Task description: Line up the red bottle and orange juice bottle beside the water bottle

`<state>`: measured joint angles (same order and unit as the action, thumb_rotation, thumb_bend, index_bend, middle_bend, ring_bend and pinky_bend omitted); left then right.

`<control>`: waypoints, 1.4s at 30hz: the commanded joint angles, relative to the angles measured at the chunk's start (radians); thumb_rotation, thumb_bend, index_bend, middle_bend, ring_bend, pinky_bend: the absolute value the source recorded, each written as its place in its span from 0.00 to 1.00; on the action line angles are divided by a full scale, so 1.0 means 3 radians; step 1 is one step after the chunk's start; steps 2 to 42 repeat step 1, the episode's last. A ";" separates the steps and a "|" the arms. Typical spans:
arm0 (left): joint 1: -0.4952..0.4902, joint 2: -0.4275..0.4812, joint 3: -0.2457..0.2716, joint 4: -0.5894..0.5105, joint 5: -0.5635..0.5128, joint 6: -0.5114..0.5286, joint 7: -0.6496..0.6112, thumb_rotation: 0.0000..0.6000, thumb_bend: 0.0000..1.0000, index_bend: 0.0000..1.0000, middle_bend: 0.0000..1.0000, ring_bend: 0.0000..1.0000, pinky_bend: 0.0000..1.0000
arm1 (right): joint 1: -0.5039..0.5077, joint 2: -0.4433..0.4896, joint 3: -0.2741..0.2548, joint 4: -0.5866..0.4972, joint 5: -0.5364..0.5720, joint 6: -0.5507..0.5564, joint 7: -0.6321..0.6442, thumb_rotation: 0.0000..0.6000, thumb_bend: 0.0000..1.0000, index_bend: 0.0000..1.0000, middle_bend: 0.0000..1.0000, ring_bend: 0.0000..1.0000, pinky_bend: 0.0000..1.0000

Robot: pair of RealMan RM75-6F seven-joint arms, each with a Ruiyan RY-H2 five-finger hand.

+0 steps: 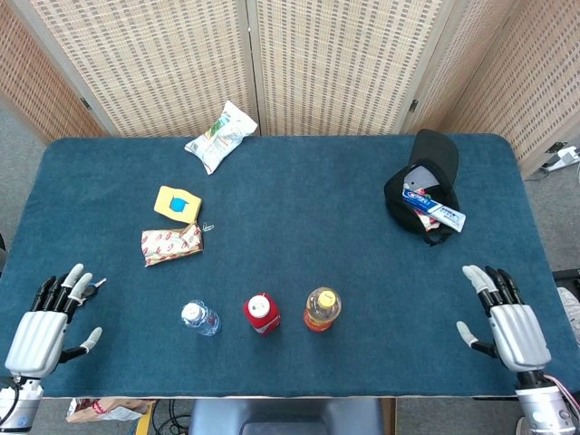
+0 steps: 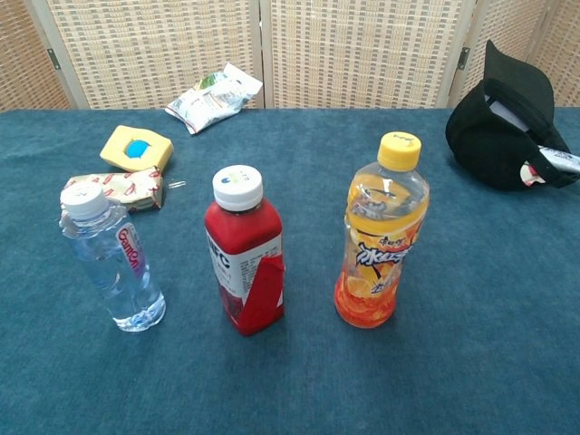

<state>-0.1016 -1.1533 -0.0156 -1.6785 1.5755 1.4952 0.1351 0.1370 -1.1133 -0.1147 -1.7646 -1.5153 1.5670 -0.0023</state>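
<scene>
Three bottles stand upright in a row near the table's front edge. The clear water bottle (image 1: 199,318) (image 2: 111,258) is on the left, the red bottle (image 1: 261,313) (image 2: 246,252) with a white cap in the middle, the orange juice bottle (image 1: 321,309) (image 2: 382,234) with a yellow cap on the right. My left hand (image 1: 43,324) lies open at the front left corner, far from the bottles. My right hand (image 1: 509,326) lies open at the front right, well apart from the juice bottle. Neither hand shows in the chest view.
A yellow box (image 1: 178,204) (image 2: 136,148) and a red-and-white packet (image 1: 170,245) (image 2: 118,188) lie behind the water bottle. A snack bag (image 1: 221,136) (image 2: 214,97) sits at the back. A black cap (image 1: 422,192) (image 2: 507,118) holding a toothpaste tube stands at the right.
</scene>
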 commanded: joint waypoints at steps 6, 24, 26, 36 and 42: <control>-0.0003 -0.0011 -0.0007 0.0001 0.0007 0.0013 0.0010 1.00 0.24 0.00 0.00 0.00 0.00 | -0.0063 0.0007 0.0031 -0.0032 -0.0008 0.0050 0.0030 1.00 0.35 0.08 0.11 0.02 0.01; -0.0003 -0.0011 -0.0007 0.0001 0.0007 0.0013 0.0010 1.00 0.24 0.00 0.00 0.00 0.00 | -0.0063 0.0007 0.0031 -0.0032 -0.0008 0.0050 0.0030 1.00 0.35 0.08 0.11 0.02 0.01; -0.0003 -0.0011 -0.0007 0.0001 0.0007 0.0013 0.0010 1.00 0.24 0.00 0.00 0.00 0.00 | -0.0063 0.0007 0.0031 -0.0032 -0.0008 0.0050 0.0030 1.00 0.35 0.08 0.11 0.02 0.01; -0.0003 -0.0011 -0.0007 0.0001 0.0007 0.0013 0.0010 1.00 0.24 0.00 0.00 0.00 0.00 | -0.0063 0.0007 0.0031 -0.0032 -0.0008 0.0050 0.0030 1.00 0.35 0.08 0.11 0.02 0.01; -0.0003 -0.0011 -0.0007 0.0001 0.0007 0.0013 0.0010 1.00 0.24 0.00 0.00 0.00 0.00 | -0.0063 0.0007 0.0031 -0.0032 -0.0008 0.0050 0.0030 1.00 0.35 0.08 0.11 0.02 0.01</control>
